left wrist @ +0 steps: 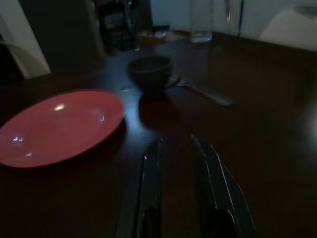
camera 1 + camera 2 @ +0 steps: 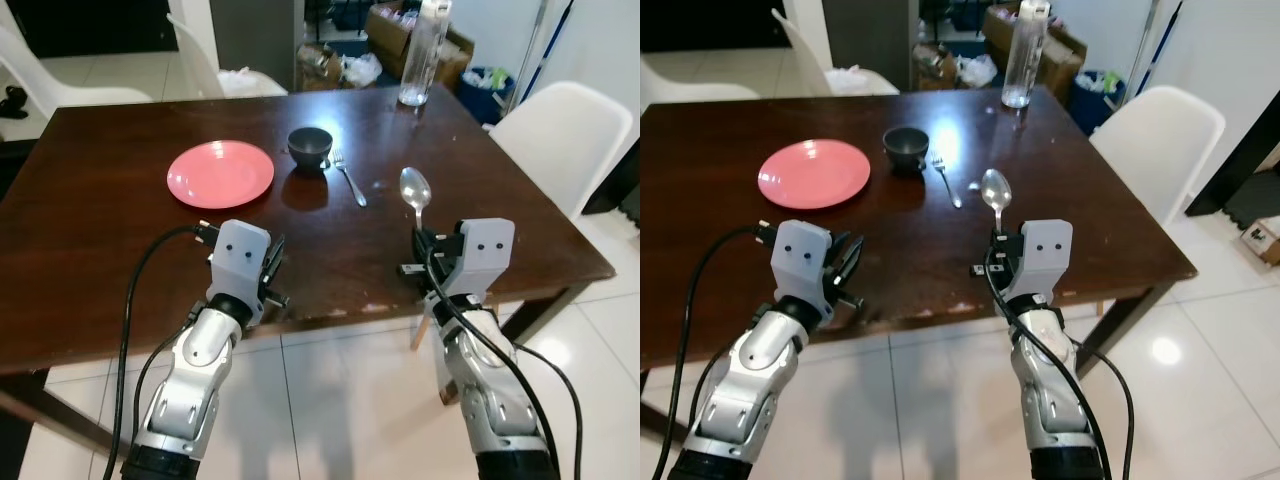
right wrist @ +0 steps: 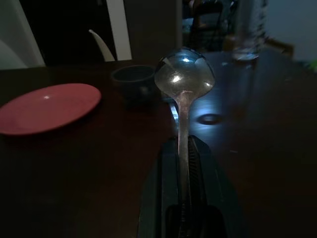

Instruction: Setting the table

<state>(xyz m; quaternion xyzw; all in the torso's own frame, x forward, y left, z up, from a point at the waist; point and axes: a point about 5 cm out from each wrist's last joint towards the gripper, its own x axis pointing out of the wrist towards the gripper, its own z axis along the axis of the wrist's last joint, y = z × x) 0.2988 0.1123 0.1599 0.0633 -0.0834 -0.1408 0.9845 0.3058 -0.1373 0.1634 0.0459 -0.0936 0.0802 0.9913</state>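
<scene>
A pink plate (image 2: 220,173) lies on the dark wooden table (image 2: 120,230), left of centre. A small dark bowl (image 2: 309,146) stands just right of it, and a metal fork (image 2: 350,178) lies beside the bowl. My right gripper (image 2: 421,240) is shut on a metal spoon (image 2: 415,188), whose bowl end points away from me over the table's near right part; the spoon (image 3: 184,79) stands out between the fingers. My left gripper (image 2: 272,262) hovers over the near edge, below the plate, fingers (image 1: 151,183) slightly apart with nothing between them.
A clear water bottle (image 2: 420,50) stands at the table's far edge. White chairs stand at the right (image 2: 560,135) and far left (image 2: 40,80). Boxes and clutter (image 2: 400,40) lie beyond the table. Pale tiled floor lies under my arms.
</scene>
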